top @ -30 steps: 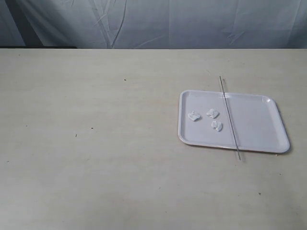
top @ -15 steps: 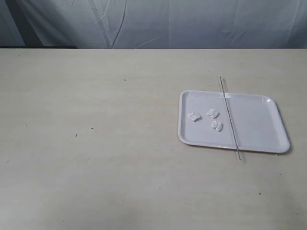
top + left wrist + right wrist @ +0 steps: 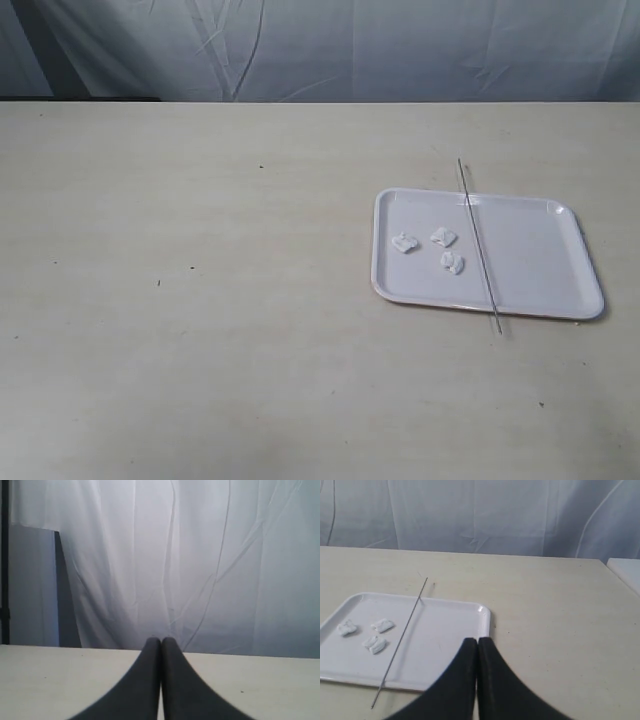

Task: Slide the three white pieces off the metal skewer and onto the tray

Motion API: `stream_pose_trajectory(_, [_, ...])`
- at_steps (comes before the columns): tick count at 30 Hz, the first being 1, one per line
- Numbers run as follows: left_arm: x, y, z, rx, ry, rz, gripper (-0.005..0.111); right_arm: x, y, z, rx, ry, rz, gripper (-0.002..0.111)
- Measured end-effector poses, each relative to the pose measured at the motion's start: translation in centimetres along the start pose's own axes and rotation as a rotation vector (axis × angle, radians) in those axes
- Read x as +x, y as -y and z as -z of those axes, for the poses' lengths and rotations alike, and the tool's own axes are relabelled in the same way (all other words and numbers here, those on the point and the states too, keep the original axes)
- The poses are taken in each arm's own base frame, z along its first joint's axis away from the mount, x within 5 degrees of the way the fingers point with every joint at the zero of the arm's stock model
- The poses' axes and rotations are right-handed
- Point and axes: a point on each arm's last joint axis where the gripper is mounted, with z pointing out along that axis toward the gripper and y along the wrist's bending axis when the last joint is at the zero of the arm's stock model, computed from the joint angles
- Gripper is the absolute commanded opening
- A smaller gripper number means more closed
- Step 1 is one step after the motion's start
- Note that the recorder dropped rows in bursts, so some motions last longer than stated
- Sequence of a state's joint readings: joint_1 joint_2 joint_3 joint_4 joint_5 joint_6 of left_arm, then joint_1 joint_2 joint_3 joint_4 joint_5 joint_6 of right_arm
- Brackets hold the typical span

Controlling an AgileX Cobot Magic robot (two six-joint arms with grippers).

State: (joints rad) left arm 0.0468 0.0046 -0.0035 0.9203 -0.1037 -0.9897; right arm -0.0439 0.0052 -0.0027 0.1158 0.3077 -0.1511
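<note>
The white tray lies on the table's right side, also in the right wrist view as the tray. Three white pieces lie loose on its left part, off the skewer; the right wrist view shows the pieces too. The metal skewer rests bare across the tray, both ends overhanging its rim, seen again as the skewer. My right gripper is shut and empty, well away from the tray. My left gripper is shut and empty, facing the backdrop. Neither gripper appears in the exterior view.
A pale beige table stretches wide to the left of the tray. A wrinkled grey-white curtain hangs behind the table's far edge. A white surface's corner shows off to one side in the right wrist view.
</note>
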Motion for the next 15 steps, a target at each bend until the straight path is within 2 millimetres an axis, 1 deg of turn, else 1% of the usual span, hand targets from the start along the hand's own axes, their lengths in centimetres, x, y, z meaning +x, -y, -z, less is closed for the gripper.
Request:
stream_pose_trajectory(3, [0.1,-0.5,0.0,-0.061,-0.013,0.031,0.000,0.0,0.0,0.0,0.001,-0.002,-0.006,0.000])
stream_pose_trajectory(7, [1.6,-1.1,0.2,-0.133,-0.175,0.087,0.000,0.0,0.1,0.0,0.008,-0.003,0.014,0.000])
stream_pose_trajectory(10, [2.4,-1.1,0.4,-0.130,-0.269,0.046,0.000,0.0,0.1,0.0,0.011,-0.003,-0.001,0.000])
stream_pose_trajectory(15, [2.6,-0.9,0.4,-0.105,-0.286,-0.014,0.000,0.1,0.1,0.0,0.011,-0.004,-0.021,0.000])
